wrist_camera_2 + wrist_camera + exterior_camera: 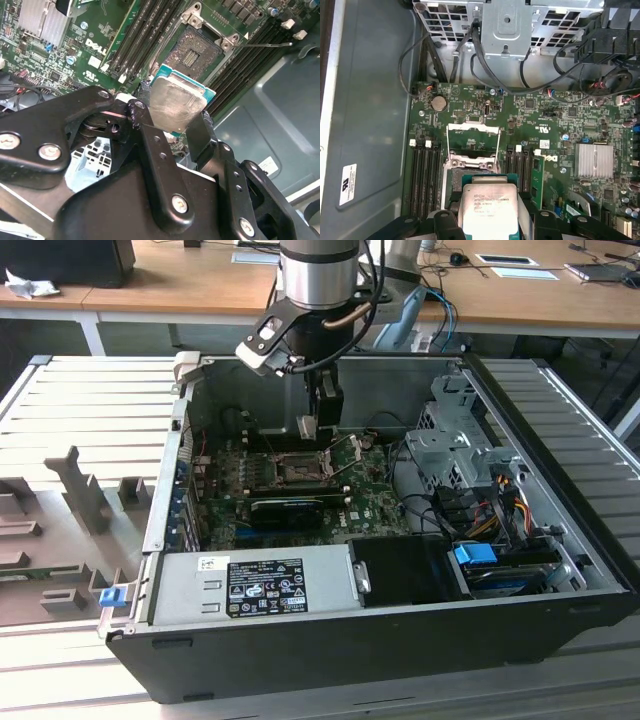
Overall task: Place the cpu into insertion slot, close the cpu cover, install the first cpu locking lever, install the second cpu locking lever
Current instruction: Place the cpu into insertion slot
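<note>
Scuffed matt metal on the cpu (176,104); fingers (200,137) matt black.

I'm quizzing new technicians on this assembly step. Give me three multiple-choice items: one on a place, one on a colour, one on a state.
1. Where is the cpu? A in the insertion slot; B in the gripper; C lying on the circuit board.
2. The circuit board is: A red; B white; C green.
3. The insertion slot is: A empty; B filled; C covered.
B: the gripper clamps the cpu above the board. C: green surrounds the slot. A: its dark centre lies bare.
</note>
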### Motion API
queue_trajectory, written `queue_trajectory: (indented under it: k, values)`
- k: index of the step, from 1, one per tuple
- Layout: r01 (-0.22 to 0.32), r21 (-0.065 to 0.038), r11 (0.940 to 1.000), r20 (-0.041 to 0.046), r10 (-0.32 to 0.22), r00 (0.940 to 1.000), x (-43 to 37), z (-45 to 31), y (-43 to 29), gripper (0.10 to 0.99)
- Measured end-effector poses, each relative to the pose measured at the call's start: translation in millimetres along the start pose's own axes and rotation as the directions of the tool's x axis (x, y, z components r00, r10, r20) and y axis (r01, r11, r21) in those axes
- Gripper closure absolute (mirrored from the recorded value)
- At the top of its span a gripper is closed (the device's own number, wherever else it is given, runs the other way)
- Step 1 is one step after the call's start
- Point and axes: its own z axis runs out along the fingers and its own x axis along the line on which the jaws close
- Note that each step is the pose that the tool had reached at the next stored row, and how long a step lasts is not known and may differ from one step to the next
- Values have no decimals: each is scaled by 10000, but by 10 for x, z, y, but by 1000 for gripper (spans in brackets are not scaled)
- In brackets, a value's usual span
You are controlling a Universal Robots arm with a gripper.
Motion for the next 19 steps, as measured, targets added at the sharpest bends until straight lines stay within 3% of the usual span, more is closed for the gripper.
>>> queue_trajectory:
  k: [19]
  values:
    - [-6, 1, 10000, -36, 6, 10000, -1, 198, -16, 557]
